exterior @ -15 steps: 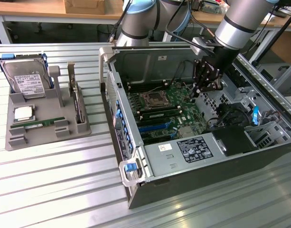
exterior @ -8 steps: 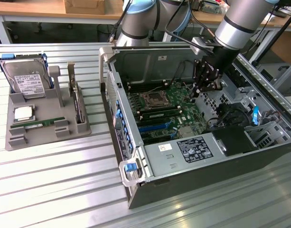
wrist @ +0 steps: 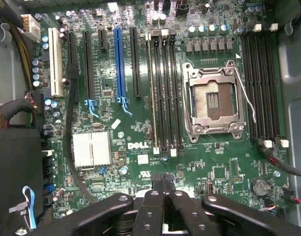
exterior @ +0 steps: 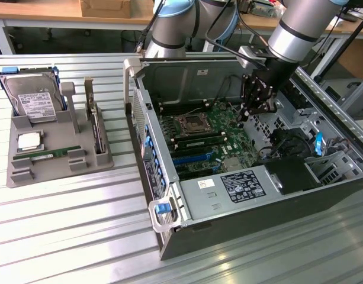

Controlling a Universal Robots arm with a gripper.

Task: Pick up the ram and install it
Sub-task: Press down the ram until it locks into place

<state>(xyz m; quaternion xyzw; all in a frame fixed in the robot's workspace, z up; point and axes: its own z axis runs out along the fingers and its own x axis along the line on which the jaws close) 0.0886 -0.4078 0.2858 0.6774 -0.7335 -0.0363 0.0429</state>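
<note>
One ram stick [exterior: 50, 155], long, thin and green, lies flat in the grey tray [exterior: 18, 176] at the exterior view's left. A second ram stick [exterior: 197, 136] stands in a memory slot of the motherboard [exterior: 228, 127], beside the open processor socket [exterior: 189, 123]. The wrist view looks down on that stick's thin edge [wrist: 150, 88] at the outer side of the slot bank. My gripper [exterior: 249, 116] hangs over the motherboard inside the open computer case [exterior: 169, 177], apart from both sticks. Its black fingertips [wrist: 163, 180] are pressed together and shut on nothing.
The tray also carries a silver hard drive [exterior: 32, 97], a square silver processor [exterior: 28, 141] and a dark card [exterior: 96, 127] standing on edge. Case walls, a drive cage [exterior: 288, 168] and cable bundles [wrist: 13, 110] crowd the motherboard. The slatted metal table [exterior: 68, 236] spreads around the case.
</note>
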